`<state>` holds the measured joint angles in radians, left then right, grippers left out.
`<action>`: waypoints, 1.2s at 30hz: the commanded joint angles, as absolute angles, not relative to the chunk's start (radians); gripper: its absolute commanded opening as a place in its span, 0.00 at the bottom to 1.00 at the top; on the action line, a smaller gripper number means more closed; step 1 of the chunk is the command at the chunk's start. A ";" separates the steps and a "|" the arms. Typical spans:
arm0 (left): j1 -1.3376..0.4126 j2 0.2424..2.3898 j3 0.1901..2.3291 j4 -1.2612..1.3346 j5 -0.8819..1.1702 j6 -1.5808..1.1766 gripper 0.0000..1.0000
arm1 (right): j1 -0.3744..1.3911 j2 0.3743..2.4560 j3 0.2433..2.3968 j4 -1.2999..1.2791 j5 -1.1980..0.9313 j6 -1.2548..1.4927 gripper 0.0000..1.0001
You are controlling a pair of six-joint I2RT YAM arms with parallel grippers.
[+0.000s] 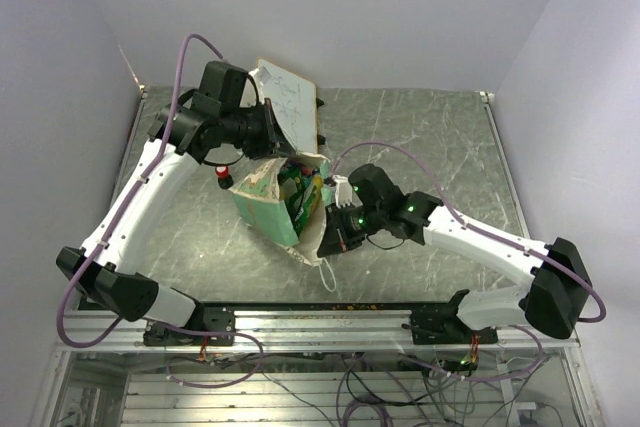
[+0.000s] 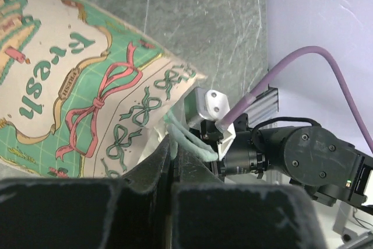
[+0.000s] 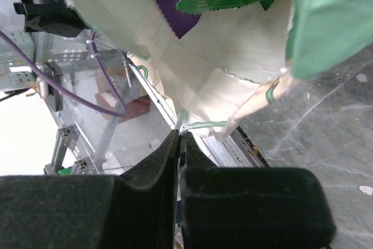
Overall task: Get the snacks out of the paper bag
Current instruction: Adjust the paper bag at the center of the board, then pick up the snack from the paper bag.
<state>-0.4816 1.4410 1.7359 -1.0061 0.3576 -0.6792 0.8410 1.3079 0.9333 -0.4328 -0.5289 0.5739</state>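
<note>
Top external view: the bag (image 1: pixel 268 212) lies tipped on the tabletop (image 1: pixel 430 147), mouth open, with the snacks (image 1: pixel 298 192) still inside. The left claw (image 2: pixel 173 144) is pinched tight on a string (image 2: pixel 187 139) of the bag. The right claw (image 3: pixel 179 138) is pinched on the other string (image 3: pixel 201 125). I think it is best to hold the mouth wide and tip slowly, so the snacks slide out. How many sit deep inside is hidden.
</note>
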 commanded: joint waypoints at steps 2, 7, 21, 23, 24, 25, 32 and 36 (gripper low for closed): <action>-0.491 1.352 1.603 -0.910 0.440 -0.762 0.07 | 0.876 1.248 0.945 -0.543 -0.322 0.615 0.04; -0.490 1.301 1.484 -0.842 0.474 -0.816 0.07 | 0.874 1.183 0.975 -0.724 -0.130 0.553 0.35; -0.492 1.340 1.501 -0.827 0.464 -0.828 0.07 | 1.012 1.152 0.965 -0.341 0.195 0.888 0.47; -0.492 1.349 1.512 -0.820 0.483 -0.823 0.07 | 1.041 1.179 1.007 -0.377 0.276 0.917 0.47; -0.492 1.358 1.526 -0.830 0.488 -0.809 0.07 | 1.055 1.193 1.038 -0.399 0.313 0.932 0.47; -0.492 1.365 1.541 -0.848 0.488 -0.793 0.07 | 1.072 1.205 1.056 -0.413 0.349 0.947 0.47; -0.492 1.381 1.555 -0.839 0.502 -0.739 0.07 | 1.127 1.293 1.067 -0.489 0.467 1.136 0.42; -0.508 1.409 1.593 -0.858 0.502 -0.703 0.07 | 1.155 1.340 1.038 -0.380 0.495 1.160 0.42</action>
<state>-0.4889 1.3838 1.5337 -0.8722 0.4751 -0.7532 1.1286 1.2995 1.0580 -0.4500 0.3977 1.0771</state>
